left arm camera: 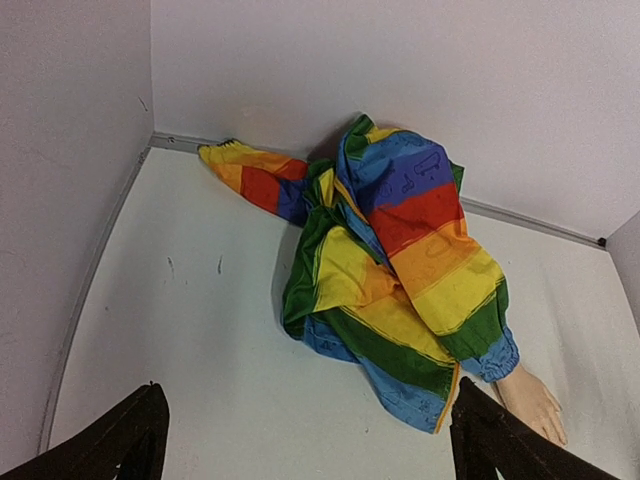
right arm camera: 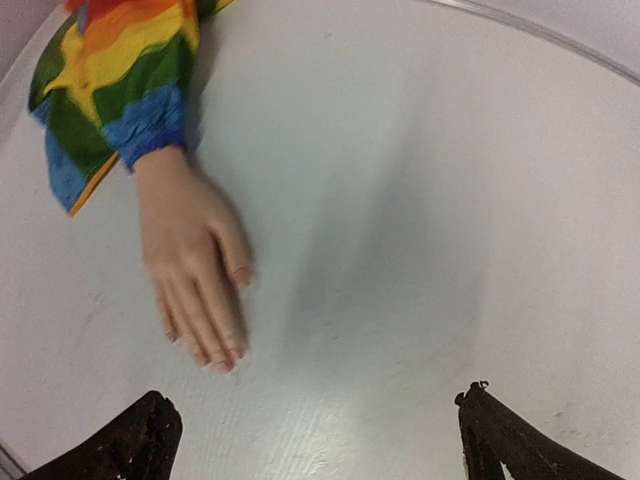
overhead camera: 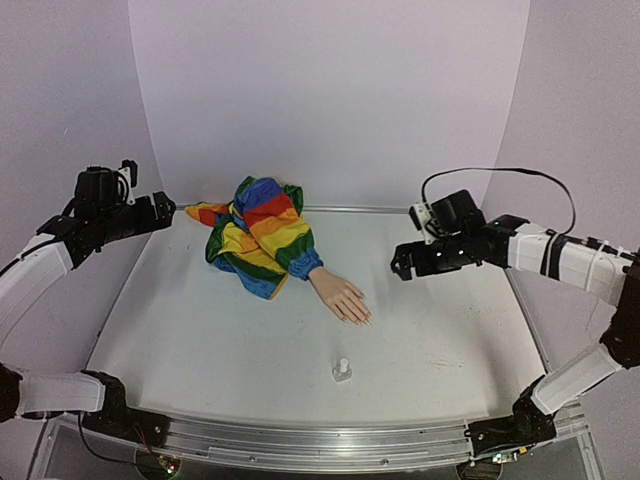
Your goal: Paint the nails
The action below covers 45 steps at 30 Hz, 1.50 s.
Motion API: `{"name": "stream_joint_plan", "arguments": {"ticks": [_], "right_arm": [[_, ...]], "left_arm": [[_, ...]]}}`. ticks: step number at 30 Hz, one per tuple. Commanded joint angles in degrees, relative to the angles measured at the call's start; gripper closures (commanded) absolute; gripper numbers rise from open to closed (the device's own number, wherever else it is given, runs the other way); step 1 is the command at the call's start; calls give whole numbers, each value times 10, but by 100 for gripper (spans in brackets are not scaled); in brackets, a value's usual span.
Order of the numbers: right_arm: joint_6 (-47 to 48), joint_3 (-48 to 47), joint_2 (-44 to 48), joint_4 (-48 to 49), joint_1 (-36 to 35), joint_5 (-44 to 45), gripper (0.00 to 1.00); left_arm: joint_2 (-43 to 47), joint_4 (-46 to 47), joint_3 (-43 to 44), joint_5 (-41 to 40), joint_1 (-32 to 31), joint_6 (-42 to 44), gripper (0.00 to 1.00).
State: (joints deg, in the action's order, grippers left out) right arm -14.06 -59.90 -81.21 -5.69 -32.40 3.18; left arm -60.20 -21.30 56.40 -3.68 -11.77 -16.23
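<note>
**Rainbow-striped sleeve, peach hand, both grippers holding nothing**

The only container is a small clear bottle [overhead camera: 342,371] with a white cap. It stands upright on the white table [overhead camera: 450,330], apart from the mannequin hand [overhead camera: 340,297] on the side nearer the arm bases. It is too small to tell what is inside, and it shows only in the top view.

The mannequin hand lies flat, palm down, fingers pointing toward the arm bases. The nails [right arm camera: 222,366] tip those fingers as pale spots. The right wrist view is blurred, so only the thumb nail and a few fingertip nails can be made out. From above they are too tiny to separate.

The wrist goes into the blue cuff of the rainbow sleeve [overhead camera: 258,235], which is bunched in a heap beyond the hand toward the back wall. The forearm is hidden inside it.

The left gripper [overhead camera: 165,207] hangs well to the left of the hand, past the heap, with its jaws spread wide and nothing between them. The right gripper [overhead camera: 400,265] hovers to the right of the hand, clear of it, jaws likewise spread and empty. In each wrist view only the dark fingertips show, cut off by the bottom edge
</note>
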Motion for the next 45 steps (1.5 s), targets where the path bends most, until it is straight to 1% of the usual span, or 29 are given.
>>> {"name": "stream_joint_plan", "arguments": {"ticks": [1, 5, 9, 11, 17, 19, 20, 23, 25, 30, 37, 40, 45], "right_arm": [[-33, -39, -42, -41, -103, -41, 3], [-37, -56, -85, -61, -196, -52, 5], [-44, -65, -125, -69, -269, -54, 9], [-50, -70, -144, -77, -294, -49, 11], [-70, -83, -185, -109, -336, -16, 22], [-79, -86, -194, -119, -343, 5, 26], [-82, -88, -199, -122, -345, 11, 30], [-94, -92, -206, -129, -348, 23, 45], [-97, -92, -210, -129, -350, 25, 52], [-96, -92, -216, -129, -352, 33, 62], [-94, -100, -227, -129, -353, 37, 73], [-93, -102, -227, -129, -353, 37, 82], [-99, -99, -227, -124, -353, 27, 91]], "left_arm": [[-23, -5, 4, 56, 5, -36, 1], [-47, -8, 5, 82, 5, -54, 1], [-67, -10, 8, 103, 5, -66, 1], [-76, -11, 12, 114, 5, -70, 1], [-82, -10, 12, 132, 3, -79, 1], [-85, -9, 12, 134, 3, -81, 1], [-87, -10, 13, 135, 3, -82, 1], [-91, -9, 16, 139, 1, -84, 1], [-93, -9, 18, 139, 0, -83, 0], [-102, -9, 23, 144, -2, -82, 0], [-102, -12, 27, 144, -4, -81, 0], [-100, -22, 29, 132, -4, -80, 0], [-101, -33, 34, 144, -4, -74, 0]]}}
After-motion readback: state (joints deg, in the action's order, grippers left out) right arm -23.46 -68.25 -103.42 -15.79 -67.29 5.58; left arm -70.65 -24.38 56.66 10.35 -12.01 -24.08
